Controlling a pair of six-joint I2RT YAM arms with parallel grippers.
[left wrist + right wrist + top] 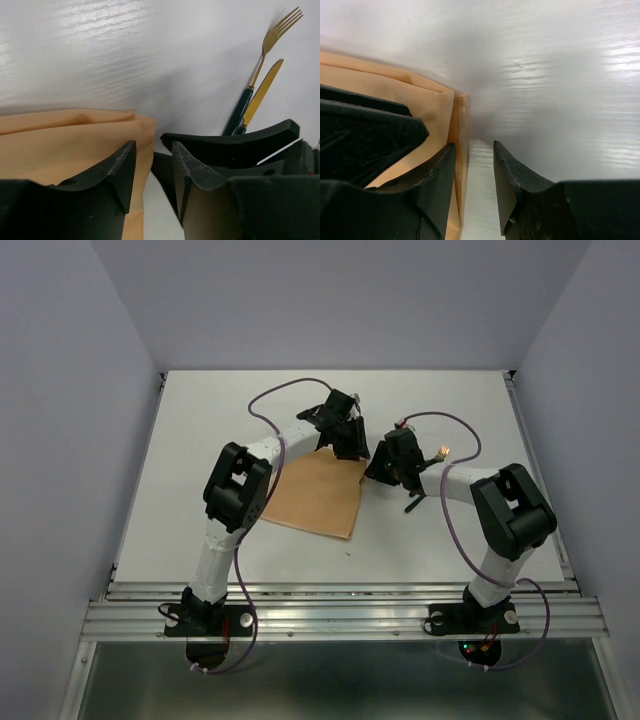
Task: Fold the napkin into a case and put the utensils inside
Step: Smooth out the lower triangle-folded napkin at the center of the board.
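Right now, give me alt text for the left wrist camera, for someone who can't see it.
The left gripper hangs open low over a white table, at the folded corner of a peach-orange napkin. At upper right lie a gold fork and knife with dark handles.

Plain peach-orange napkin [318, 497], gold-headed fork [242, 106]

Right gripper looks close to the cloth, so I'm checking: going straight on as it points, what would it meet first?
Likely the bare table beside the napkin's folded edge; depth is unclear.
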